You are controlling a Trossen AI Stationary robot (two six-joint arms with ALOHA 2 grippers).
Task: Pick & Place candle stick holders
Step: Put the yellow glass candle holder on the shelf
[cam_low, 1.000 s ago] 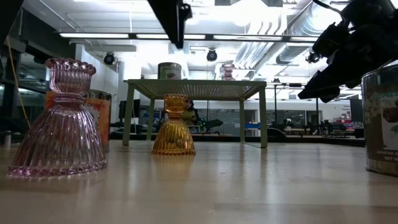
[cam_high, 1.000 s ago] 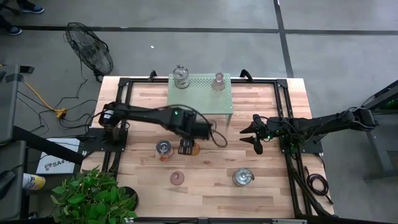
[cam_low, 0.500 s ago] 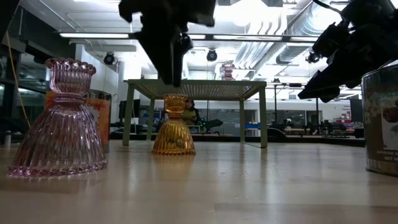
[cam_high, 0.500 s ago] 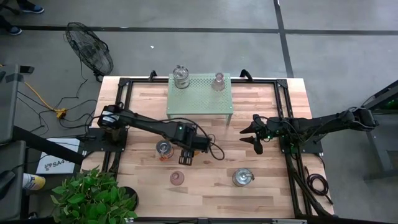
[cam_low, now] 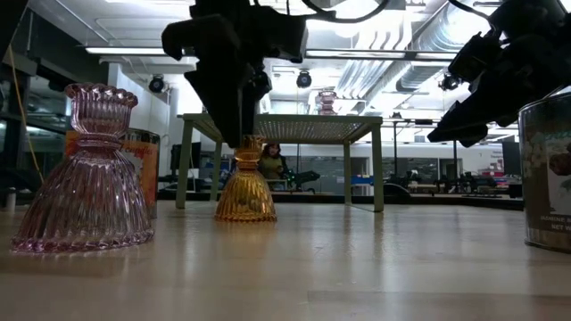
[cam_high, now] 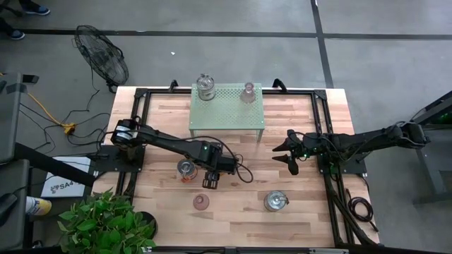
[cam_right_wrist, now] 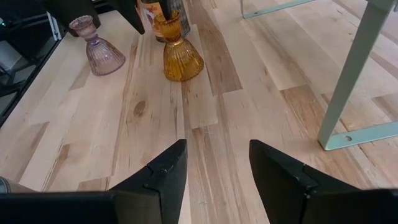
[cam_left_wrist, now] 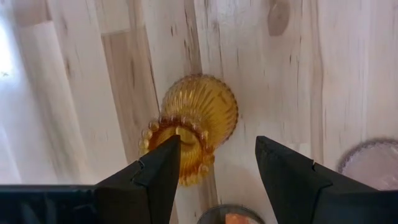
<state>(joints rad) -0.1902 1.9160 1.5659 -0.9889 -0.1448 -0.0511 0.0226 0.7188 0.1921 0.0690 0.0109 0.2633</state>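
My left gripper (cam_high: 210,180) is open and points down over the amber bell-shaped holder (cam_left_wrist: 199,124), which stands on its wide base on the table. One fingertip (cam_left_wrist: 166,149) is at the holder's beaded top rim, and the other stands clear beside it. A clear jar holder (cam_high: 186,169), a pink holder (cam_high: 201,202) and another clear jar (cam_high: 276,202) stand on the table. A third jar (cam_high: 205,87) and a pink holder (cam_high: 248,92) stand on the green shelf (cam_high: 227,113). My right gripper (cam_high: 289,154) is open and empty at the right. My left gripper comes at the amber holder from above, pointing down. One fingertip (cam_right_wrist: 165,7) is right at the holder's top rim (cam_left_wrist: 186,167). I cannot tell whether it touches. The holder stands upright on the table (cam_low: 245,183).
The green shelf's legs (cam_right_wrist: 354,74) stand on the table between the two arms, at the far middle. The clear jar stands close beside my left gripper, toward the table's left. Black frame rails (cam_high: 332,176) run along the table's sides. There is bare wood in front of my right gripper (cam_right_wrist: 214,168).
My left gripper has gone toward the table's near edge and come down over the amber holder. Its open fingers now reach the level of the holder's top. My right arm has kept still.
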